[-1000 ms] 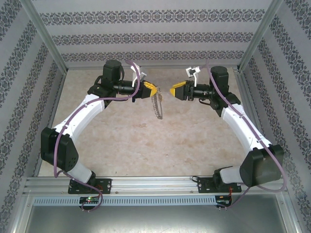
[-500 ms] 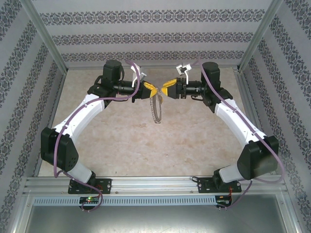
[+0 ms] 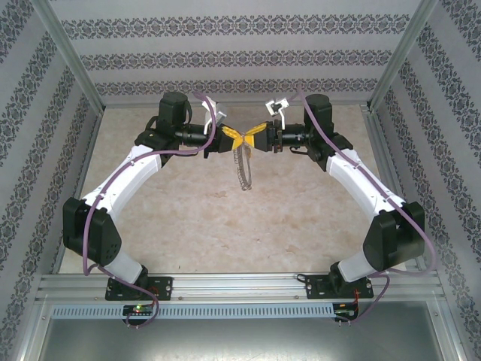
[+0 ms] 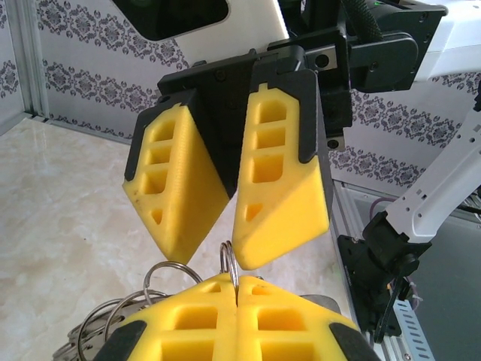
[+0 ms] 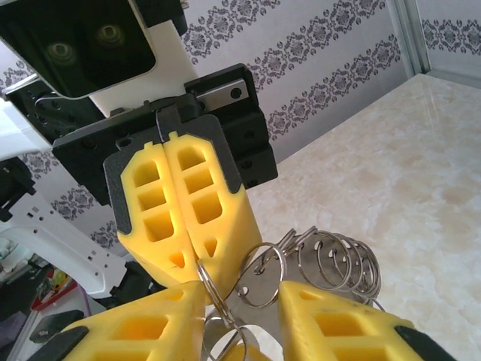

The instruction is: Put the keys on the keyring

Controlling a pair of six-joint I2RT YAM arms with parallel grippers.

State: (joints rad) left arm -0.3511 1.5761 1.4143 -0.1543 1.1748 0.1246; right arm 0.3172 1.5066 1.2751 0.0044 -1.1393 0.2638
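My left gripper [image 3: 229, 138] is shut on the top of the keyring [image 3: 242, 169], which hangs below it over the table as a chain of silver rings and keys. In the left wrist view my own yellow fingers [image 4: 188, 320] pinch a thin double wire ring [image 4: 228, 265] upright. My right gripper [image 3: 254, 138] meets the left one tip to tip, open, one finger on each side of that ring [image 5: 204, 286]. Its left finger [image 5: 150, 323] lies close to the wire and the other stands apart. Several smaller rings [image 5: 338, 259] fan out behind. The keys are partly hidden.
The marble tabletop [image 3: 225, 226] lies below both raised arms. Patterned walls [image 3: 225, 56] and aluminium posts [image 3: 71, 64] enclose the cell. A metal rail [image 3: 240, 286] runs along the near edge by the arm bases.
My right gripper has travelled left until it meets the left gripper, and its jaws have narrowed around the held ring. The left arm has stayed put; the hanging keyring swung slightly.
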